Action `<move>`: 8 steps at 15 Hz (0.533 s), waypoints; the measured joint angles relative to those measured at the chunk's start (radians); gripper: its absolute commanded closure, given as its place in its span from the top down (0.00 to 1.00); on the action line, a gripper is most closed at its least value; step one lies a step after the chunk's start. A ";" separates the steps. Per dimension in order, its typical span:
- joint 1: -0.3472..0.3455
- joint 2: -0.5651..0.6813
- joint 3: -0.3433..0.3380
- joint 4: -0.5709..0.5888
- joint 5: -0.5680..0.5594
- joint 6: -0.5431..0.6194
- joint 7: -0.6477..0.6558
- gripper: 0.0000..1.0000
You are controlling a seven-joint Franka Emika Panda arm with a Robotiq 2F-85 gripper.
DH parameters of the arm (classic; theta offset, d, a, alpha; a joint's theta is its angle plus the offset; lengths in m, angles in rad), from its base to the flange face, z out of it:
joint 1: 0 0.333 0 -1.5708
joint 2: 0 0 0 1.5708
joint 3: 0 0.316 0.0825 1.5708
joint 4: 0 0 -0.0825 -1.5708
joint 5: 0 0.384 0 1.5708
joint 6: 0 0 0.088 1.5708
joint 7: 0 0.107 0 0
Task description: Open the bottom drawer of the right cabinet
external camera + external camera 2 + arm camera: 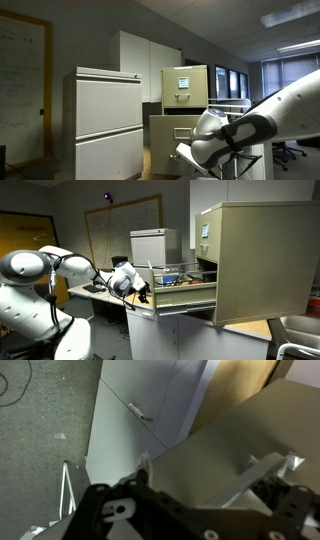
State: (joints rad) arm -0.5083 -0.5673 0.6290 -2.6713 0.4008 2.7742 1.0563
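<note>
The right cabinet point(186, 85) point(255, 260) is beige, with a small white label on its upper drawer front. Its bottom drawer point(172, 126) point(186, 297) stands pulled out, and items show inside it in an exterior view. My gripper point(146, 287) is at the drawer's front end. In the wrist view the gripper point(207, 466) has its two fingers spread wide apart, with the drawer's metal handle showing between them against the beige drawer front point(215, 435).
A wider pale grey cabinet point(105, 115) point(140, 405) stands beside the beige one. White wall cupboards point(145, 60) are behind. Grey carpet point(45, 420) lies below. My arm point(245, 135) point(40, 280) fills the foreground. A desk with clutter point(105, 292) is near the drawer.
</note>
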 measured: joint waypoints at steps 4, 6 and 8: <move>0.068 -0.024 -0.048 -0.028 -0.185 0.007 0.192 1.00; 0.084 -0.035 -0.055 -0.044 -0.251 0.024 0.265 1.00; 0.087 -0.043 -0.055 -0.056 -0.306 0.046 0.327 1.00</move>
State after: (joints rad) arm -0.4214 -0.6098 0.5741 -2.7277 0.0946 2.8198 1.3835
